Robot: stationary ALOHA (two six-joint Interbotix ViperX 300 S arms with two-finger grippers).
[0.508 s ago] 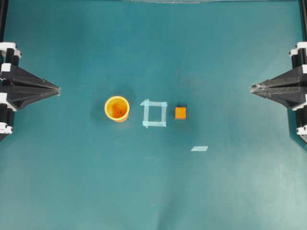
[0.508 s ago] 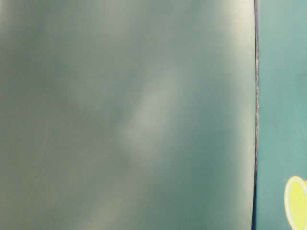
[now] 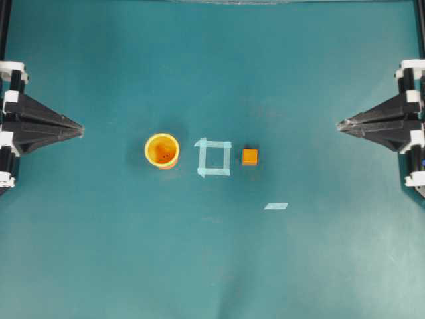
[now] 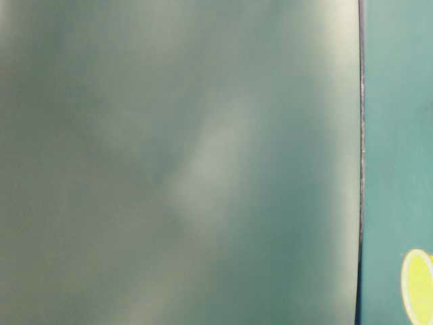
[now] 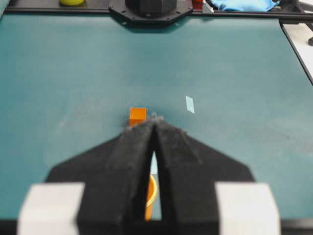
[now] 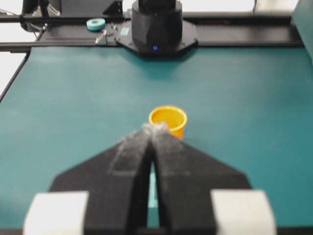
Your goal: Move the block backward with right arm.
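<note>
only the right gripper (image 3: pixel 340 124) has crept inward since the earlier frame, clenched on nothing; the left gripper (image 3: pixel 80 127) is clenched too. block (image 3: pixel 250 156) sits untouched on the counter (image 3: pixel 299 266), well ahead of it, beside the tape square (image 3: pixel 214 158). all the pushing remains.

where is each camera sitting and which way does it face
Overhead exterior: above the table, looking straight down; left gripper and right gripper at the edges, cup, tape square and block in a row between.
Table-level exterior: low, mostly blocked by a blurred surface; only a yellow rim shows, no robot part.
Left wrist: behind its shut fingers, facing across the table.
Right wrist: behind its shut fingers, facing the other arm's base.
Shared: both wrist views show the cup.
</note>
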